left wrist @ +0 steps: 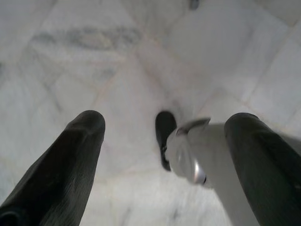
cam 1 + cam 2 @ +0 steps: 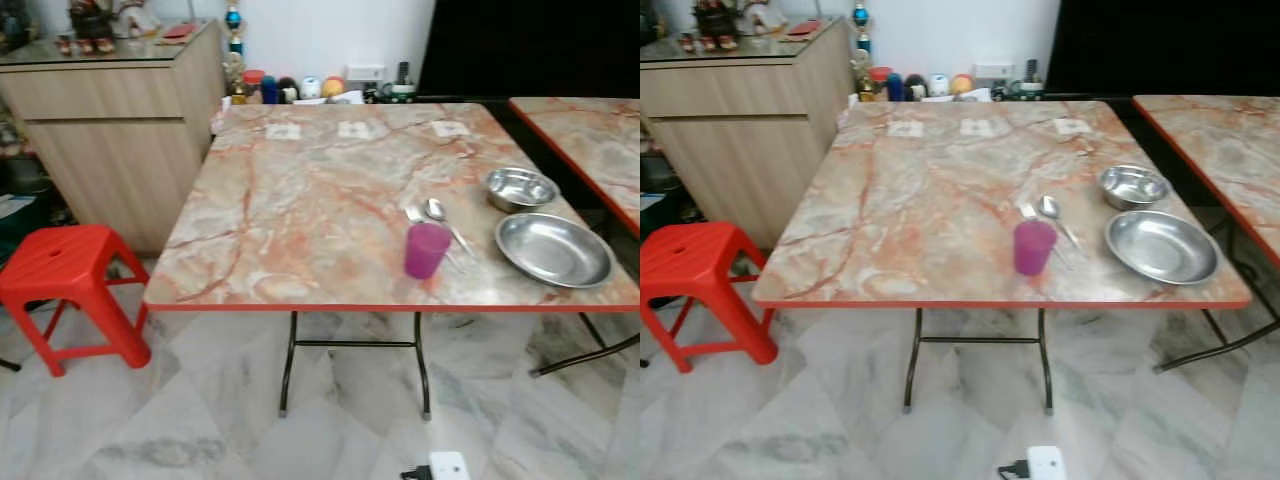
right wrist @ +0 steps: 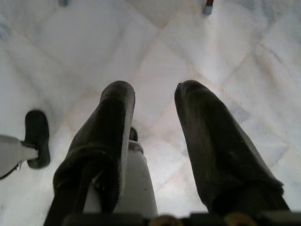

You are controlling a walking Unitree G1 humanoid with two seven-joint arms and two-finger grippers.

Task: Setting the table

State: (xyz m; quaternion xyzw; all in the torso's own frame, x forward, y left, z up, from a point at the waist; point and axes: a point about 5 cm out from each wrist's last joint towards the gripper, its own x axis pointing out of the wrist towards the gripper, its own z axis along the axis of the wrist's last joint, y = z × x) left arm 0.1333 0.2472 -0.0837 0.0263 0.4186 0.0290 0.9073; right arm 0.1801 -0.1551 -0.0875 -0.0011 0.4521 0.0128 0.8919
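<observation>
Tableware: translucent purple plastic cup (image 2: 427, 249) near the front edge of the marble-patterned, red-rimmed table (image 2: 300, 200); steel spoon (image 2: 441, 218) just behind, flat steel plate (image 2: 553, 249) and small steel bowl (image 2: 520, 188) to the right.
Left gripper (image 1: 164, 136): hangs over pale floor, fingers spread.
Right gripper (image 3: 154, 110): likewise, fingers apart.

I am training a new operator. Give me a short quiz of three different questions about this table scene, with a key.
1. True or false: the purple cup stands upright on the table.
2. Which lies nearer the table's front edge: (a) the small steel bowl or (b) the large steel plate?
3. What colour is the stool beside the table?

Key: 1 true. 2 b. 3 red.
</observation>
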